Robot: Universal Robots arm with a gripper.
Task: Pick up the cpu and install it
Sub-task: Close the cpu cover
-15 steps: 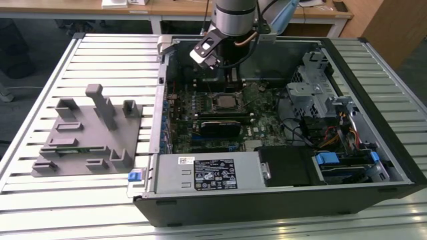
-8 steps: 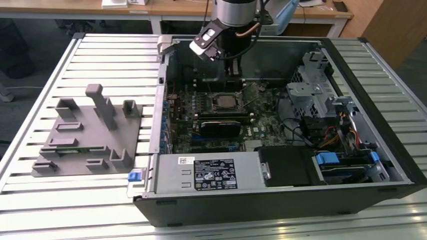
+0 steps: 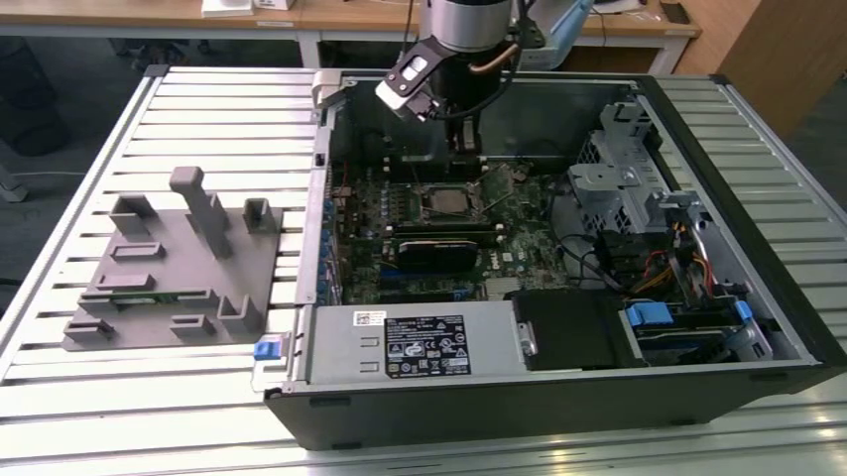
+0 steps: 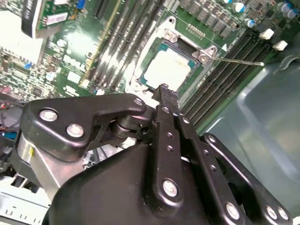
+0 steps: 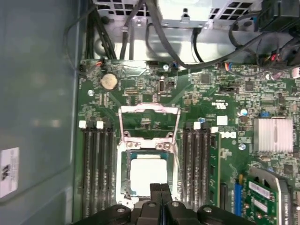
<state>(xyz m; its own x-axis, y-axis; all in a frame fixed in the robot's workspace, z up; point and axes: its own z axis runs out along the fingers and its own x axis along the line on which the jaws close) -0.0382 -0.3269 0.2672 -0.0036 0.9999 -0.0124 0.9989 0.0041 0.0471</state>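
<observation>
Black bolted hand (image 4: 162, 90) (matte metal, its fingers pressed together with nothing between them) hangs over the cpu (image 5: 148, 174). That flat square chip, pale silver-white on top, lies in the socket (image 5: 124, 173) of the green board (image 5: 140, 93). The board sits inside an open dark case (image 3: 530, 421) on the ribbed surface (image 3: 198, 109).

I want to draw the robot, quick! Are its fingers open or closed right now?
Gripper: closed, fingers pressed together, holding nothing; the cpu sits in the socket.
</observation>
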